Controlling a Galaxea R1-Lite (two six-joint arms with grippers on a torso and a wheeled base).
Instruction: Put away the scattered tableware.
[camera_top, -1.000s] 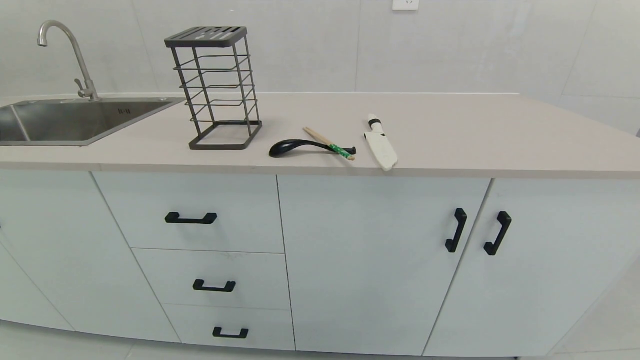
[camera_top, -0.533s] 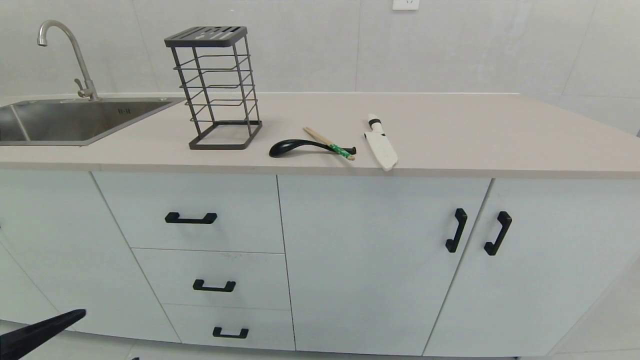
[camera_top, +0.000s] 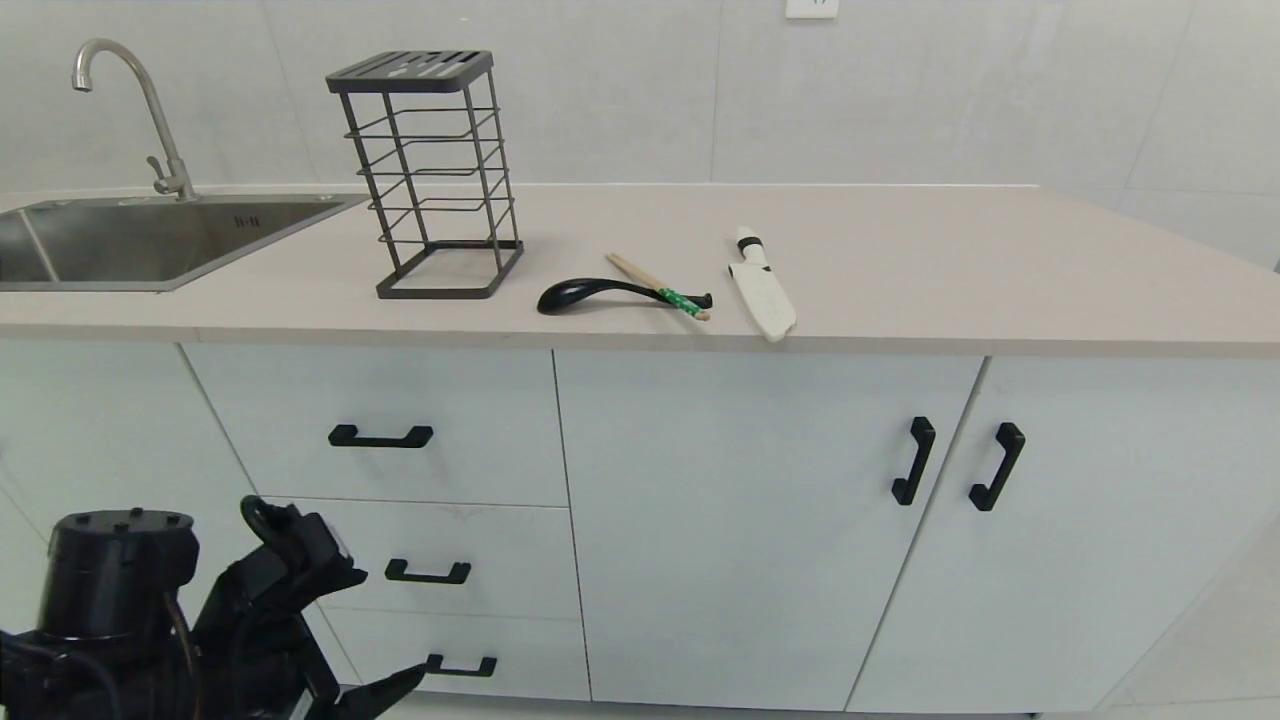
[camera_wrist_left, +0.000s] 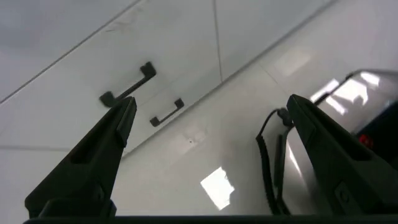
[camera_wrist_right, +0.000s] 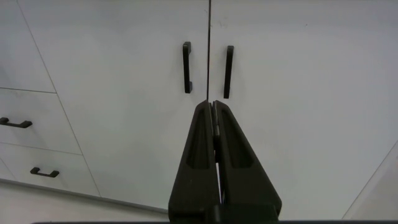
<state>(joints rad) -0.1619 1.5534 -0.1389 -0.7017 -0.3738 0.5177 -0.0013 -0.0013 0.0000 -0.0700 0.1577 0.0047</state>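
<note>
On counter (camera_top: 900, 290): spoon (camera_top: 590, 294), chopsticks (camera_top: 655, 286) | left hand (camera_wrist_left: 211, 102) spread, well below | right hand (camera_wrist_right: 213, 106) pressed together

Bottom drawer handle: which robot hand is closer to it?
Left. The left hand is open, low down, right beside the bottom drawer handle. The right hand, shut, faces the cupboard door handles, farther over.

The right half of the worktop (camera_top: 950, 260) lies open, as does the strip along the far wall. Left of centre the tall wire rack (camera_top: 430, 175) stands upright, with the sink (camera_top: 150, 240) and tap (camera_top: 130, 110) farther left. Near the front edge, the chopsticks (camera_top: 655, 286) cross the black spoon (camera_top: 600, 293)'s handle. The white knife (camera_top: 765, 290) lies just right of them across a narrow gap.
</note>
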